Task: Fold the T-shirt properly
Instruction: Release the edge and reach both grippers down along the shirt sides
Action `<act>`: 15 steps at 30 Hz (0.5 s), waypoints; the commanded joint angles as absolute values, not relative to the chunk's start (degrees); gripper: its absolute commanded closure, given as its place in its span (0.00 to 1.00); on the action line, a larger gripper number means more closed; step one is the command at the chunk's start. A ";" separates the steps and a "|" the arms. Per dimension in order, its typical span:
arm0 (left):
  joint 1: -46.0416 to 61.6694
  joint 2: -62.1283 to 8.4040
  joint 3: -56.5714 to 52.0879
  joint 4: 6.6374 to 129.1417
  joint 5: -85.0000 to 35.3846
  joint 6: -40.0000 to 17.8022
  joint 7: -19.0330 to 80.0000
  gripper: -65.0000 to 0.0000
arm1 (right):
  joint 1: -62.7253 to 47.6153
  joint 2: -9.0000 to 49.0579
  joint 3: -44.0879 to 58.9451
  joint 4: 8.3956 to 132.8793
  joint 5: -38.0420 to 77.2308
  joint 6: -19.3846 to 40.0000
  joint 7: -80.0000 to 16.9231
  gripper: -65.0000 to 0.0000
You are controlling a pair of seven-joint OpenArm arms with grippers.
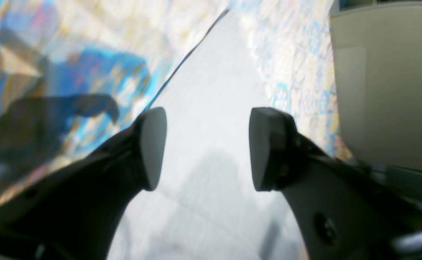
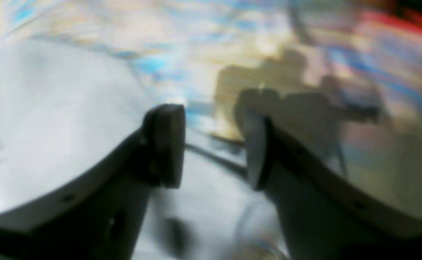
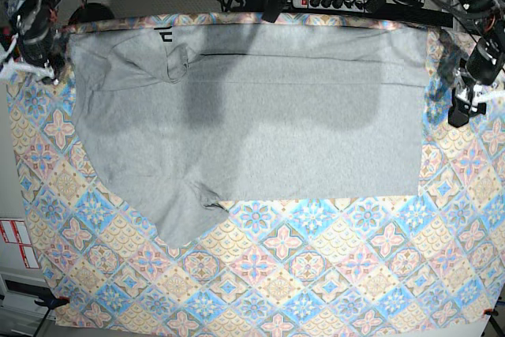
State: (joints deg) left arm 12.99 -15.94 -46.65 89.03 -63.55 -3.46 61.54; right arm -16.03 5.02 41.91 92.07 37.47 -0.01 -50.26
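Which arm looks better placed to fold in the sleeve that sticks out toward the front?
Probably the right. The sleeve lies at the T-shirt's end nearest the right hand; the left hand, open too, sits off the opposite edge.

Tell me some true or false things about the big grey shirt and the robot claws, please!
1. The T-shirt lies spread on the patterned tablecloth. True.
2. The left gripper is pinching the shirt. False: its jaws stand apart with nothing between them.
3. One sleeve sticks out toward the near edge of the table. True.
4. The shirt is folded into a small neat square. False: it still covers most of the far half of the cloth.
5. The right gripper is open. True.
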 commanded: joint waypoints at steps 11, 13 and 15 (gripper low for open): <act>-6.90 -17.36 -42.24 74.42 -46.90 -4.26 61.05 0.46 | -6.90 10.24 21.85 92.79 35.56 0.22 -49.19 0.59; -9.63 -17.36 -42.07 72.04 -43.12 -4.26 59.65 0.46 | -5.49 11.74 18.86 92.70 34.95 0.22 -49.27 0.59; -12.00 -17.36 -39.60 69.05 -38.81 -4.26 56.57 0.46 | -3.74 12.35 16.13 92.70 33.19 0.22 -49.54 0.59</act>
State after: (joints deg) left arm -11.00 -16.49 -39.66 68.29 -37.85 -3.92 56.36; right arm -4.16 11.62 15.84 91.81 32.97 0.01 -50.24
